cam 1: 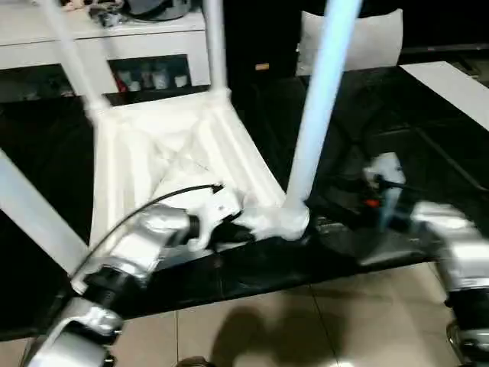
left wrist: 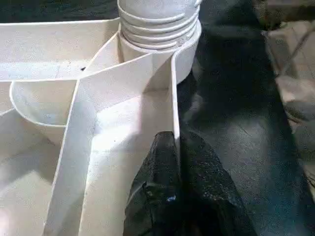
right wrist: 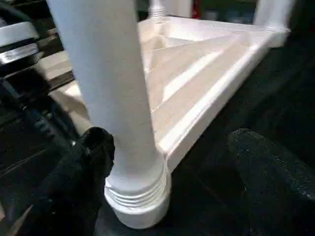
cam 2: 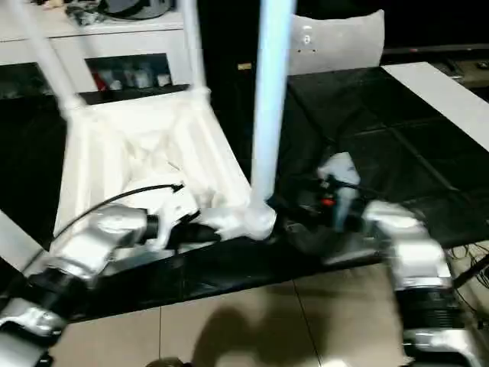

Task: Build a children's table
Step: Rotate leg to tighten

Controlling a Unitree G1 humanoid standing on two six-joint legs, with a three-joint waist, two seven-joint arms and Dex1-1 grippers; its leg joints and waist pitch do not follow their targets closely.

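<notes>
The left gripper (left wrist: 174, 196) pinches the thin ribbed rim of the upturned white plastic table top (cam 1: 164, 164) at six o'clock. The right gripper (right wrist: 167, 172) gapes wide around the threaded, tapered leg (cam 1: 317, 115) seated in the round corner socket (cam 1: 286, 222).

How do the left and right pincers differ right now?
The left pincer is shut on the table top's rim; the right pincer is open, holding nothing. The left sits at the top's edge; the right straddles the near leg above its threaded base. Both have black fingers.
</notes>
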